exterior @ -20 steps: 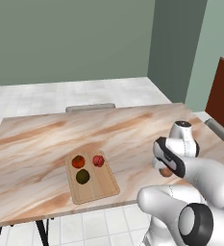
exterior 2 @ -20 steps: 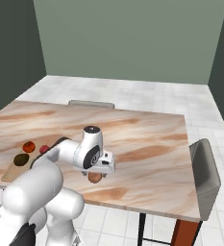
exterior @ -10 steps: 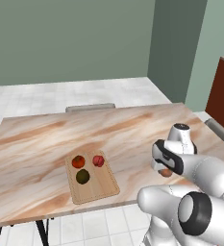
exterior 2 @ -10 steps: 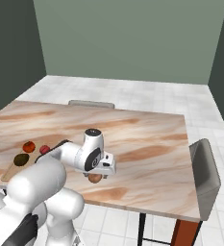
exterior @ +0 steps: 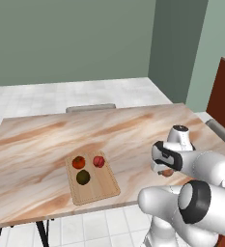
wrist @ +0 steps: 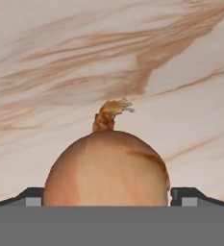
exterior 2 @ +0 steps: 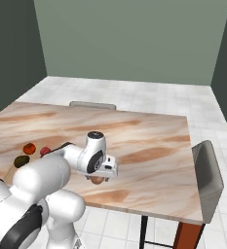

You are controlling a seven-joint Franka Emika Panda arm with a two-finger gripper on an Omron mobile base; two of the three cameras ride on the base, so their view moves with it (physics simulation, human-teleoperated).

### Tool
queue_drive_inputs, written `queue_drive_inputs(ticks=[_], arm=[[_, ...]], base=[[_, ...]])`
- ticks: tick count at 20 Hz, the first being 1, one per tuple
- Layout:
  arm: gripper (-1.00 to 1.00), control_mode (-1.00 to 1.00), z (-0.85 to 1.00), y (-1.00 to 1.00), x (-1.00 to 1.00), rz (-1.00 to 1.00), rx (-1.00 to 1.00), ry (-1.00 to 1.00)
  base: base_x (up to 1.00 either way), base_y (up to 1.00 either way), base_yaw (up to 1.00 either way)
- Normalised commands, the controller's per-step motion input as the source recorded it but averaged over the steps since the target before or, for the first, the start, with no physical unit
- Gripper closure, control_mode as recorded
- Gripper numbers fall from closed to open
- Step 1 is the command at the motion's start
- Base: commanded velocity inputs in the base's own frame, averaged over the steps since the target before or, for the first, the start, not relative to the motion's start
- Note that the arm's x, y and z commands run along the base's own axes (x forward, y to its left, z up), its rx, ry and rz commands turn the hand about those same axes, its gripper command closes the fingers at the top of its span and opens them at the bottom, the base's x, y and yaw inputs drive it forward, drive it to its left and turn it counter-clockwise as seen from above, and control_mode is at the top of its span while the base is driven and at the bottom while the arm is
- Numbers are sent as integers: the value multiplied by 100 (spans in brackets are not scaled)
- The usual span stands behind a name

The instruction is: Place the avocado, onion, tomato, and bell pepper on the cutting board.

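onion (wrist: pixel 106 169) between fingers (wrist: pixel 184 196), on table (wrist: pixel 60 57)

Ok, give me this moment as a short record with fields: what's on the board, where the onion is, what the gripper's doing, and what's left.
surface: marble-look table
cutting board: near the table's front edge
on board: avocado, orange-red ball, crimson ball
onion: off the board, between the fingertips, far to the right of the board
gripper: down at the onion; fingers flank it, contact not clear
left to do: onion to the board
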Motion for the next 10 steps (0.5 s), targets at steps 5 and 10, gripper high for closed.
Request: queue_drive_inputs(ticks=[5, 10], arm=[[100, -100, -18, 9, 0, 0, -2, 2], [100, -100, 0, 2, 1, 0, 0, 0]], base=[[0, 0, 0], [0, 0, 0]])
